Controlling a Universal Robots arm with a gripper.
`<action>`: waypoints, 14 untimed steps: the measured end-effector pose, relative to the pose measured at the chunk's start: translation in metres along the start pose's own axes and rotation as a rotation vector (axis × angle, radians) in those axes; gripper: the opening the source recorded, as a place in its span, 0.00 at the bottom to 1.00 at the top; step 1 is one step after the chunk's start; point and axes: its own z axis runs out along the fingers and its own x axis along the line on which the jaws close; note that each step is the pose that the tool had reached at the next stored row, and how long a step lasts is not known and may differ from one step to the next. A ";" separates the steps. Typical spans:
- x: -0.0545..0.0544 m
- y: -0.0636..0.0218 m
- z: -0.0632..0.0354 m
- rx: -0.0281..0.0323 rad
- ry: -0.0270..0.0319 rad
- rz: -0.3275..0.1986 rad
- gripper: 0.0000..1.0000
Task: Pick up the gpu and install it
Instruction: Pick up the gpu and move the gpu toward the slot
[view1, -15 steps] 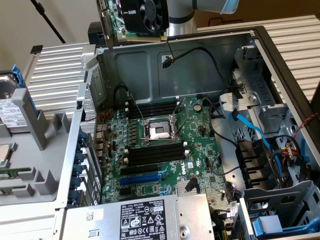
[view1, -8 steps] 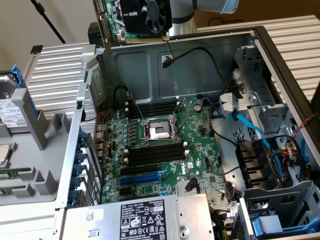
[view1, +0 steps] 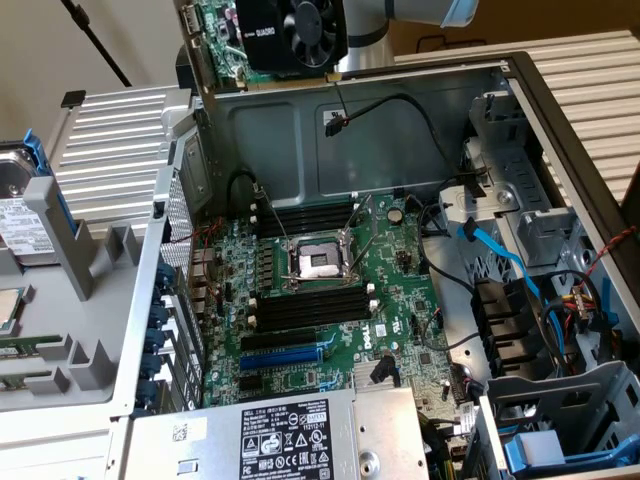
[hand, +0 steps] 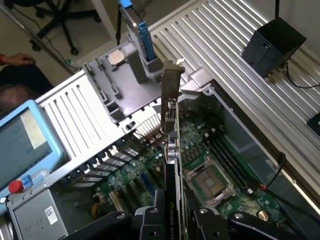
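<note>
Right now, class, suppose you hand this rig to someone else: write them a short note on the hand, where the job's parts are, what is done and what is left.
The hand is shut on the small green graphics card with black fan cooler and silver end bracket, gripping it by its edge.
Position: the card hangs in the air above the open grey metal computer case, clear of the large green motherboard.
Done: the card is picked up.
Left: it is not seated, and the blue slot on the motherboard holds no card.
</note>
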 end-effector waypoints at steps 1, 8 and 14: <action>-0.001 -0.0020 -0.0006 0.0005 0.0016 -0.005 0.26; -0.008 -0.0115 -0.0040 0.0063 0.0209 -0.060 0.26; -0.009 -0.0120 -0.0036 0.0162 0.0537 -0.155 0.26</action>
